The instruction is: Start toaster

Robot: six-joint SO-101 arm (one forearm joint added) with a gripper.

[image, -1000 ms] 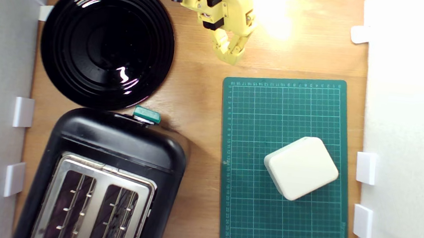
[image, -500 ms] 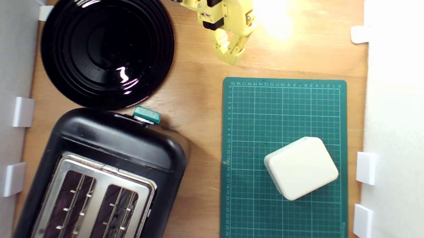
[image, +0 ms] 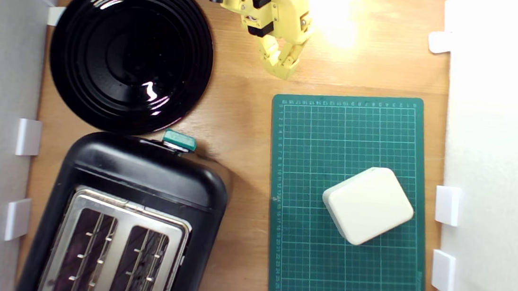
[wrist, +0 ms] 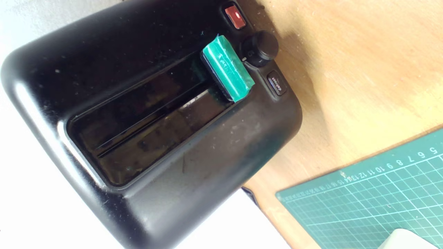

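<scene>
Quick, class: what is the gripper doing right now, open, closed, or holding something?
Gripper: fingers together, closed, holding nothing, over bare wood, well clear of the toaster and its teal lever.

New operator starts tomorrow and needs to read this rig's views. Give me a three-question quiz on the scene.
1. True or false: the hand touches the toaster.
2. What lies on the green cutting mat? A) black plate B) cream rounded block C) nothing
3. In the wrist view, what colour is the toaster's lever knob?

Key: 1 false, it hangs over bare wood, apart from it; 2 B; 3 teal-green.
</scene>
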